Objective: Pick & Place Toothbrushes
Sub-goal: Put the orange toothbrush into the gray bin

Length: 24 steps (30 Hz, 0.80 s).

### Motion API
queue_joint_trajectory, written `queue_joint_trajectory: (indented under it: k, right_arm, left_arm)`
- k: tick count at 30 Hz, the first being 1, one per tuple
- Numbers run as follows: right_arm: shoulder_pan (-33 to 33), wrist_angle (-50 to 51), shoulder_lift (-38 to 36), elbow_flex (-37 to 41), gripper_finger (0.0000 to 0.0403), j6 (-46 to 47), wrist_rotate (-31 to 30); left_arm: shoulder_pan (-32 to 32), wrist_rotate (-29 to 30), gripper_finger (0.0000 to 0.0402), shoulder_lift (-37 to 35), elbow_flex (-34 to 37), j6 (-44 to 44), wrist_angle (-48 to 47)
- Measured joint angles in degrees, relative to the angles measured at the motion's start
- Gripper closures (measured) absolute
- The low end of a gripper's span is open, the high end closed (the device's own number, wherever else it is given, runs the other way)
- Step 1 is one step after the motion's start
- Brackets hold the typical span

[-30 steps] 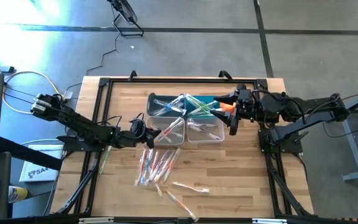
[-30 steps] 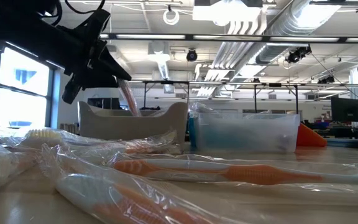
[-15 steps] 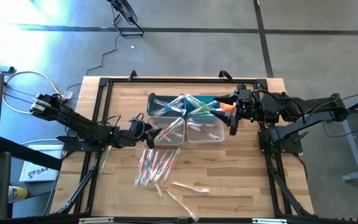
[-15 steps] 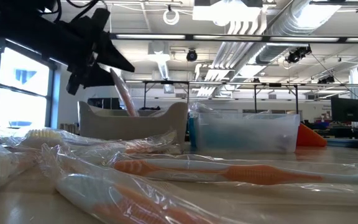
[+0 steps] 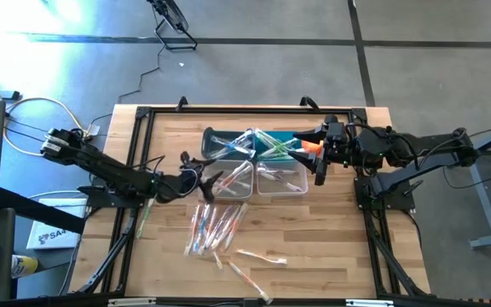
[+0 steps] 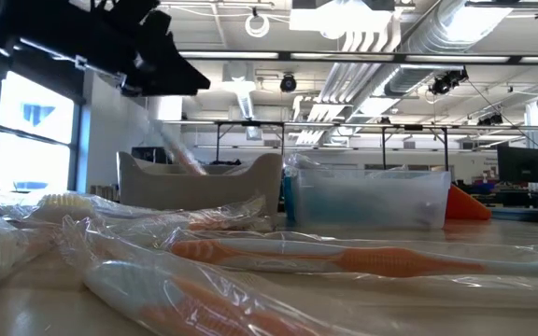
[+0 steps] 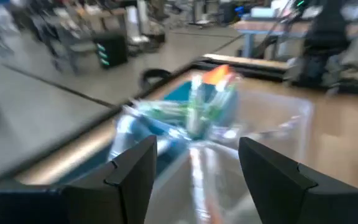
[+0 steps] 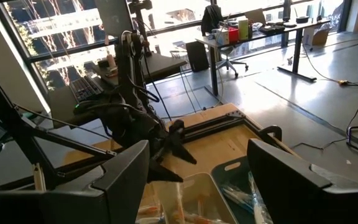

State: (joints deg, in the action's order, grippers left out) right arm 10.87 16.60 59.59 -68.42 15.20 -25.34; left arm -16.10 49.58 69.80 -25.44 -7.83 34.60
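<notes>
Left claw (image 5: 205,182) opened, withdrew — four bins (image 5: 233,181).

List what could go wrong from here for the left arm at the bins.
1. The pink toothbrush leans out over the near-left bin's wall rather than lying flat, so it may tip out onto the table.
2. The left gripper, jaws open, hovers close to that bin's edge and may nudge it when pulling away.
3. The loose toothbrushes lie overlapped in crinkly wrappers, so the next grasp may lift two or slip.
</notes>
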Motion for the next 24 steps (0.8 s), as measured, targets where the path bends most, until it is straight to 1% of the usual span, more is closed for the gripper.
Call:
queue_joint_trajectory:
  k: [2,5,7,12,16,19,24]
  right_arm:
    - [0.0,0.0,0.0,0.0,0.0137,0.0,0.0]
    - [0.0,0.0,0.0,0.0,0.0137,0.0,0.0]
    - [0.0,0.0,0.0,0.0,0.0137,0.0,0.0]
    - [0.0,0.0,0.0,0.0,0.0137,0.0,0.0]
    - [0.0,0.0,0.0,0.0,0.0137,0.0,0.0]
    - [0.0,0.0,0.0,0.0,0.0137,0.0,0.0]
    - [0.0,0.0,0.0,0.0,0.0137,0.0,0.0]
  left_arm:
    - [0.0,2.8,0.0184,-0.2,-1.6,5.9,-0.4]
    - [0.4,4.5,0.0187,-0.3,-4.5,13.3,-0.1]
    - [0.7,4.9,0.0188,-0.3,-6.4,15.5,-0.3]
    - [0.7,5.0,0.0188,-0.3,-11.3,15.5,-0.5]
    - [0.7,3.1,0.0195,-0.3,-14.2,13.7,-4.9]
    - [0.7,0.6,0.0221,-0.3,-15.7,10.5,-9.5]
    - [0.7,-3.4,0.0283,-0.3,-17.9,4.7,-15.8]
